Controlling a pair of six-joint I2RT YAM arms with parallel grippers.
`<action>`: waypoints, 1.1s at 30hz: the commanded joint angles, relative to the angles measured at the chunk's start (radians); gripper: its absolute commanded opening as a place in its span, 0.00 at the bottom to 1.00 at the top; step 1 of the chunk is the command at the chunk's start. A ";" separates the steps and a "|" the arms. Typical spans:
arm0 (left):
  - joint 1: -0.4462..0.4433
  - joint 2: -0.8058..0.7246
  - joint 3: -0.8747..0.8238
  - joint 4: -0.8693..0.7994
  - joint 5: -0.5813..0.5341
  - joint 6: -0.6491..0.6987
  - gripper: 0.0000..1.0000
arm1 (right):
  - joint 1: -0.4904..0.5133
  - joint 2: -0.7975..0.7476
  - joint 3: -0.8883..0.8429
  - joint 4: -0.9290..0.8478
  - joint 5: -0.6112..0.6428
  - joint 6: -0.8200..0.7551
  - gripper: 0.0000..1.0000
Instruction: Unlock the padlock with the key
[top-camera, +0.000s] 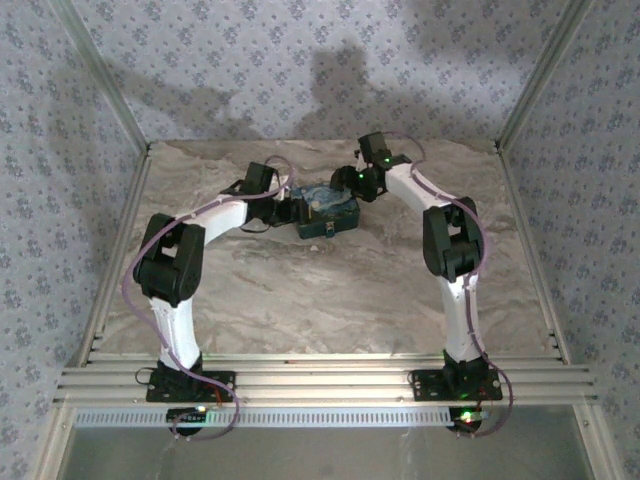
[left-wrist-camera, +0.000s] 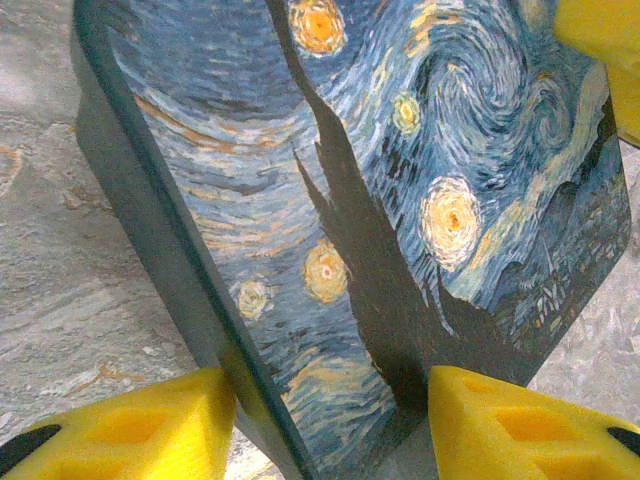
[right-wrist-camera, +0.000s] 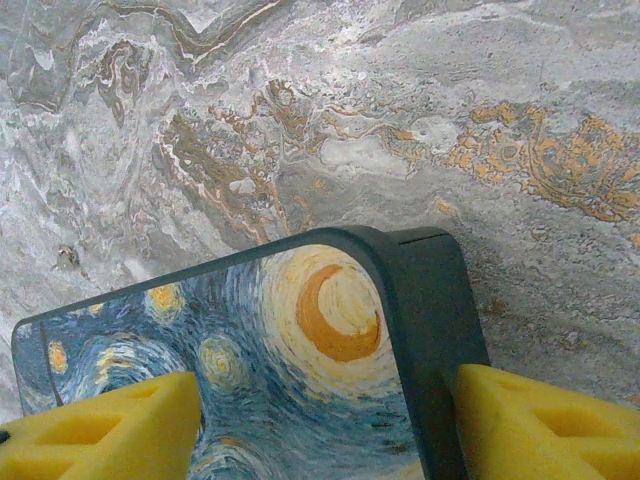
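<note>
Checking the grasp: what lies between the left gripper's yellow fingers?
The lower corner of the Starry Night box, seen in the left wrist view.

The overhead view is dimly and evenly lit, soft and grainy, with fine detail lost. Broad blurred shadows are thrown on the patterned back wall (top-camera: 340, 70), and fainter ones are cast under the arms (top-camera: 175, 260) on the counter (top-camera: 330, 300). The wrist views are brighter and sharper. Brushstrokes on the printed box (left-wrist-camera: 400, 200) are rendered crisply, and the yellow fingers (left-wrist-camera: 530, 430) of the left claw (left-wrist-camera: 330, 380) are strongly lit. In the right wrist view, a soft shadow is laid beside the box's wall.
</note>
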 joint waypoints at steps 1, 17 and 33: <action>0.010 -0.012 0.020 -0.044 -0.059 0.013 0.53 | 0.057 -0.012 -0.047 -0.025 -0.051 0.052 0.68; 0.009 -0.103 -0.145 -0.030 -0.041 0.003 0.53 | 0.151 -0.260 -0.397 0.051 0.034 0.088 0.68; 0.110 -0.140 0.103 -0.285 -0.322 0.084 0.66 | 0.054 -0.509 -0.429 -0.090 0.176 0.068 0.74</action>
